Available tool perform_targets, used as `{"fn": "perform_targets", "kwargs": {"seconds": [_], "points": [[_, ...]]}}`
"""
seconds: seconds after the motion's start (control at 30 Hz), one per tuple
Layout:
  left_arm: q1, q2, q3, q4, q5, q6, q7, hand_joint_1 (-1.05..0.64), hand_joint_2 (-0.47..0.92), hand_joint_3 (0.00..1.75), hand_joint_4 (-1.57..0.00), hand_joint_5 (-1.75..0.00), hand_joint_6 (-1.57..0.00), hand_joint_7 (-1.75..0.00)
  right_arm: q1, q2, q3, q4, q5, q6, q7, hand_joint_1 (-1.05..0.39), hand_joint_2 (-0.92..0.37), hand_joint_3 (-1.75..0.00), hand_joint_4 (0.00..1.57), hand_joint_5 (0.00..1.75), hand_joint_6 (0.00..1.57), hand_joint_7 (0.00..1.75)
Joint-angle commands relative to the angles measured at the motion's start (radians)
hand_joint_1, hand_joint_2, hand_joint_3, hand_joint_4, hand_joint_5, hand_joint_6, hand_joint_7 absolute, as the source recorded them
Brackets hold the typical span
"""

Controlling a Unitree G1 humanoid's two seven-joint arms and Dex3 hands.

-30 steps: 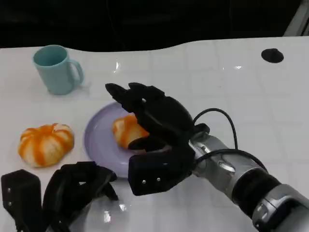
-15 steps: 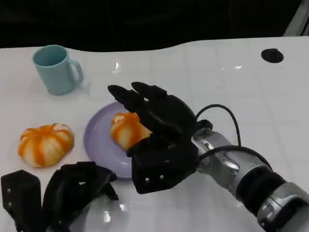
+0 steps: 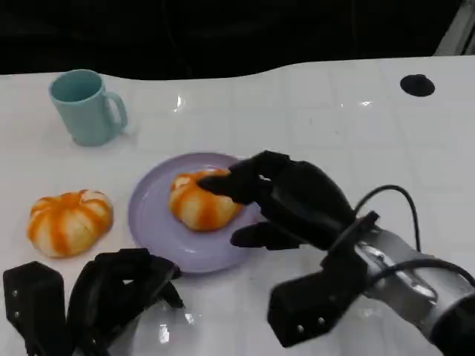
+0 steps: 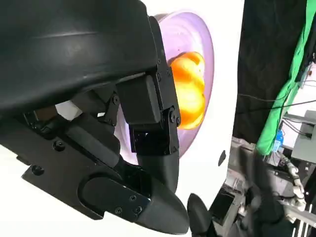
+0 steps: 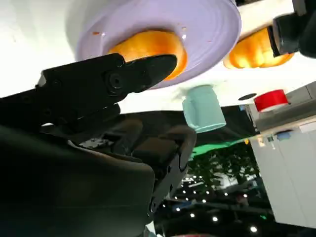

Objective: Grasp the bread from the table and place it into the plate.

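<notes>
- Now we see the bread (image 3: 202, 200) lying in the purple plate (image 3: 152, 222).
- The right hand (image 3: 286, 200) is just beside it, fingers apart, holding nothing.
- The left hand (image 3: 111, 297) rests curled up near the plate (nothing inside it).
- Another orange bun (image 3: 70, 221) sits beside the plate.

A round orange bread roll with pale cream stripes (image 3: 200, 202) sits in the shallow lavender round plate (image 3: 152, 222), a little toward the plate's far side, its domed top up and its ribbed segments showing; the plate lies flat on the white table, rim unbroken all the way round on the near and left sides; from the left wrist the roll (image 4: 190, 91) glows orange against the plate (image 4: 197, 34).
</notes>
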Motion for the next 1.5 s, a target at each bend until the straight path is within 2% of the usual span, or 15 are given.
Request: {"fn": "perform_targets", "kwargs": {"seconds": [0.03, 0.07, 0.1, 0.13, 0.2, 0.37, 0.4, 0.43, 0.5, 0.53, 0.67, 0.77, 0.87, 1.1, 1.5], "points": [[0.021, 0.004, 0.001, 0.003, 0.009, 0.022, 0.011, -1.05, 0.60, 0.24, -0.91, -1.48, -1.57, -0.27, 0.072, -0.068, -0.030, -0.043, 0.009, -0.063, -0.030, -0.29, -0.89, -0.14, 0.71, 1.00, 0.95, 0.24], [0.021, 0.003, 0.001, 0.003, 0.010, 0.022, 0.012, -1.05, 0.59, 0.24, -0.91, -1.48, -1.57, -0.27, 0.086, -0.078, -0.035, -0.049, 0.010, -0.078, -0.036, -0.30, -0.90, -0.15, 0.69, 1.10, 0.96, 0.29], [0.022, 0.003, -0.001, 0.002, 0.013, 0.019, 0.014, -1.05, 0.59, 0.24, -0.91, -1.47, -1.57, -0.27, 0.100, -0.089, -0.040, -0.053, 0.011, -0.101, -0.047, -0.31, -0.90, -0.17, 0.67, 1.21, 0.92, 0.41], [0.023, 0.003, -0.002, 0.001, 0.016, 0.017, 0.015, -1.05, 0.60, 0.24, -0.91, -1.47, -1.57, -0.27, 0.111, -0.098, -0.045, -0.055, 0.011, -0.121, -0.058, -0.31, -0.90, -0.18, 0.62, 1.36, 0.79, 0.78], [0.023, 0.002, -0.003, 0.000, 0.016, 0.017, 0.013, -1.05, 0.60, 0.25, -0.91, -1.47, -1.57, -0.27, 0.126, -0.109, -0.052, -0.048, 0.010, -0.159, -0.088, -0.31, -0.90, -0.19, 0.61, 1.50, 0.69, 1.12], [0.027, 0.001, -0.007, -0.002, 0.022, 0.006, 0.013, -1.05, 0.59, 0.24, -0.91, -1.49, -1.57, -0.28, 0.177, -0.134, -0.077, -0.022, 0.007, -0.236, -0.168, -0.29, -0.88, -0.22, 0.63, 1.72, 0.63, 1.40], [0.028, 0.001, -0.007, -0.003, 0.025, 0.002, 0.012, -1.05, 0.60, 0.25, -0.91, -1.49, -1.57, -0.28, 0.188, -0.139, -0.083, -0.017, 0.007, -0.247, -0.178, -0.28, -0.84, -0.31, 0.64, 1.74, 0.60, 1.46], [0.028, 0.000, -0.008, -0.004, 0.026, 0.002, 0.012, -1.05, 0.60, 0.25, -0.92, -1.49, -1.57, -0.28, 0.199, -0.143, -0.090, -0.016, 0.009, -0.254, -0.183, -0.28, -0.75, -0.48, 0.64, 1.74, 0.59, 1.49], [0.029, -0.001, -0.008, -0.007, 0.026, 0.005, 0.015, -1.05, 0.60, 0.25, -0.93, -1.49, -1.57, -0.29, 0.222, -0.151, -0.102, -0.019, 0.017, -0.263, -0.185, -0.27, -0.61, -0.79, 0.64, 1.75, 0.57, 1.53], [0.029, -0.002, -0.008, -0.006, 0.025, 0.004, 0.014, -1.05, 0.60, 0.25, -0.93, -1.49, -1.57, -0.30, 0.236, -0.155, -0.111, -0.018, 0.025, -0.276, -0.192, -0.27, -0.59, -0.86, 0.65, 1.75, 0.56, 1.55], [0.033, -0.002, -0.009, -0.014, 0.025, 0.006, 0.014, -1.05, 0.60, 0.25, -0.94, -1.48, -1.57, -0.31, 0.283, -0.160, -0.147, -0.015, 0.076, -0.311, -0.172, -0.27, -0.57, -1.00, 0.66, 1.75, 0.53, 1.58], [0.035, 0.000, -0.010, -0.018, 0.025, 0.009, 0.015, -1.05, 0.60, 0.25, -0.94, -1.48, -1.57, -0.31, 0.313, -0.161, -0.168, -0.020, 0.113, -0.322, -0.141, -0.27, -0.48, -1.13, 0.65, 1.75, 0.53, 1.56], [0.040, 0.002, -0.012, -0.029, 0.026, 0.014, 0.016, -1.05, 0.60, 0.25, -0.94, -1.48, -1.57, -0.31, 0.361, -0.167, -0.189, -0.036, 0.168, -0.330, -0.088, -0.27, -0.43, -1.19, 0.65, 1.75, 0.56, 1.51], [0.047, 0.004, -0.013, -0.043, 0.023, 0.024, 0.012, -1.05, 0.60, 0.25, -0.92, -1.49, -1.56, -0.30, 0.455, -0.174, -0.236, -0.081, 0.278, -0.339, 0.050, -0.25, -0.42, -1.22, 0.66, 1.75, 0.58, 1.48], [0.049, 0.007, -0.010, -0.048, 0.023, 0.024, 0.007, -1.05, 0.60, 0.25, -0.91, -1.50, -1.56, -0.30, 0.522, -0.126, -0.287, -0.082, 0.324, -0.345, 0.099, -0.23, -0.44, -1.20, 0.67, 1.75, 0.61, 1.44]]}}
